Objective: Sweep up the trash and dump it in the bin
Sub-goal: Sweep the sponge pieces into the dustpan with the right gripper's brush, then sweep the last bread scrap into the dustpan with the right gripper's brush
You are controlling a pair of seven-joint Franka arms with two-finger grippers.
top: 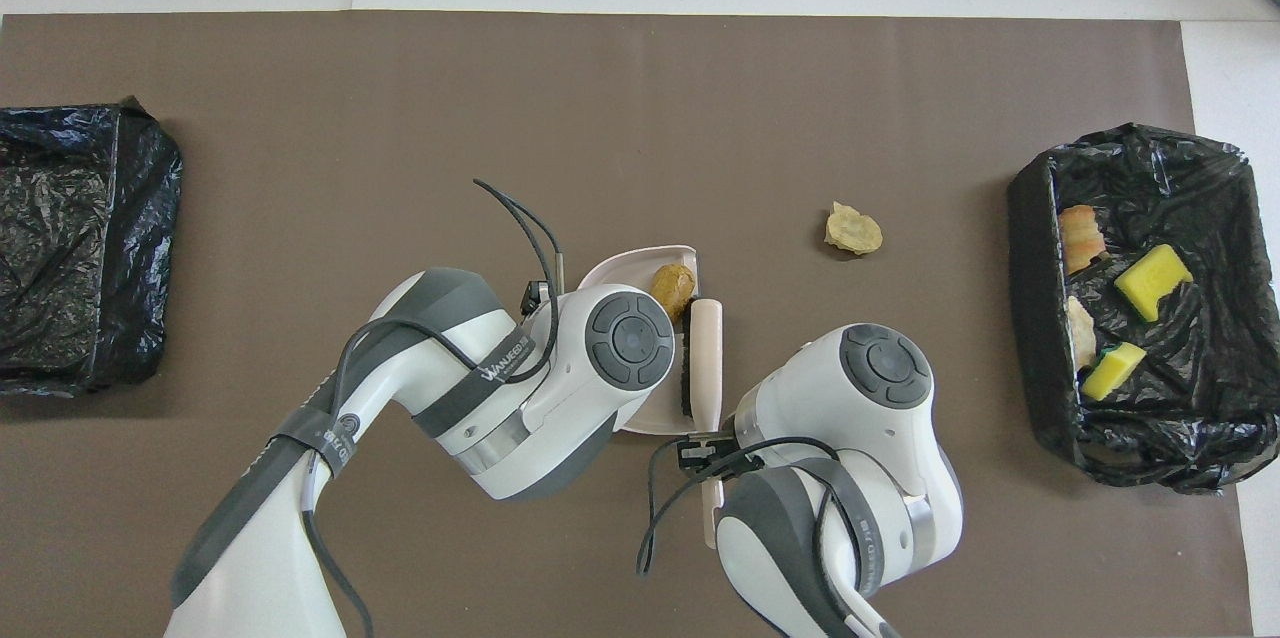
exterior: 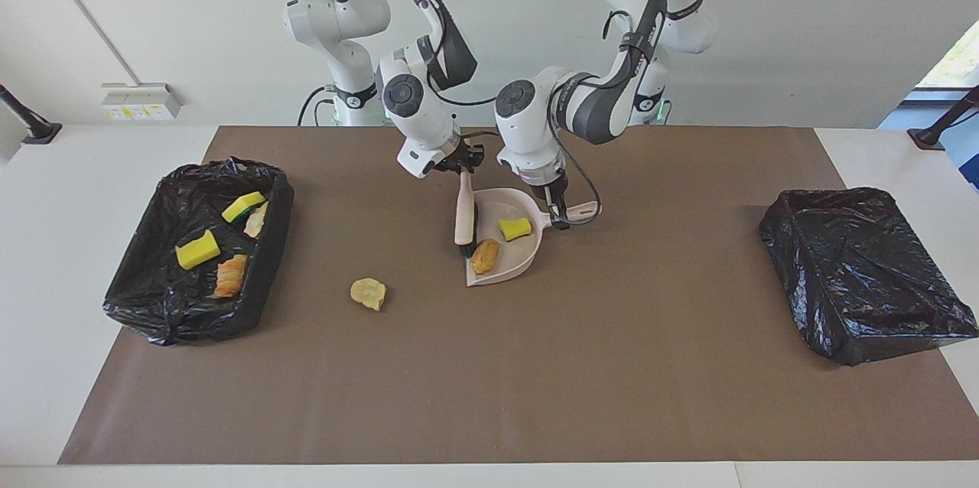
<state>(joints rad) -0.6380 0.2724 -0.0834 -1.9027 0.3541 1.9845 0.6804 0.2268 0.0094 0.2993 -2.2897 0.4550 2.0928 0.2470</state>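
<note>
I see my right gripper (exterior: 464,167) clamped on the brush (exterior: 463,209) — bristles at the dustpan (exterior: 528,255) mouth. My left gripper (exterior: 557,214) grips the dustpan handle — a sponge piece (exterior: 514,228) and roll (exterior: 485,255) lie inside.

A robotics lab: two white arms (exterior: 612,90) mounted at a white table (exterior: 46,243) covered by a brown mat (exterior: 489,381); bare white wall (exterior: 803,29) with a socket strip (exterior: 141,100); black clamp stands (exterior: 27,121) at the table's ends.
</note>
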